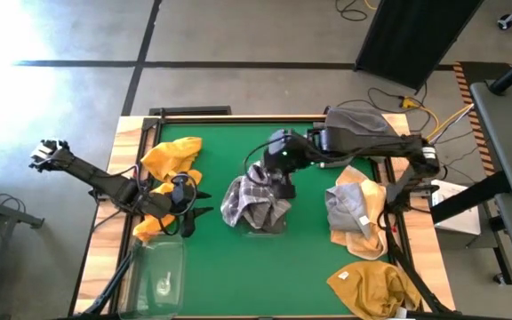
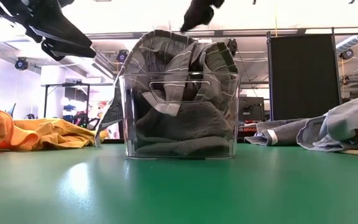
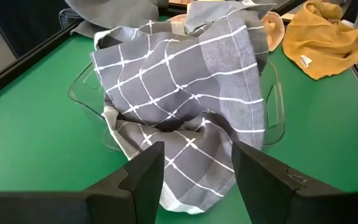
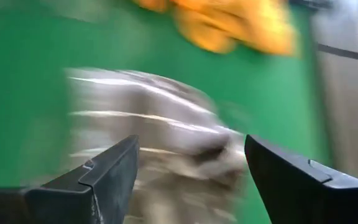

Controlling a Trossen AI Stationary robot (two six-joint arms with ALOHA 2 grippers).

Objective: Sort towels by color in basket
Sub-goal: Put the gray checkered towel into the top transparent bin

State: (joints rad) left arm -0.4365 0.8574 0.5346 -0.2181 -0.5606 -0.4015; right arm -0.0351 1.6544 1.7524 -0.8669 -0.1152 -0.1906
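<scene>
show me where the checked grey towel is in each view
High view: checked grey towel at table centre, heaped in the clear basket.
Low view: centre, bulging over the basket rim.
Left wrist view: fills the middle.
Right wrist view: blurred grey mass.
Shared landmark: the clear basket.

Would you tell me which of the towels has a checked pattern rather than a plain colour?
The grey-and-white checked towel draped over the clear basket at the table's centre; the other towels on the table are plain grey, mustard-yellow or light peach-orange.

Green table mat [image 1: 309,258], black panel [image 1: 412,31], cables [image 1: 434,116] — perhaps a monitor [image 2: 252,109] behind.
</scene>
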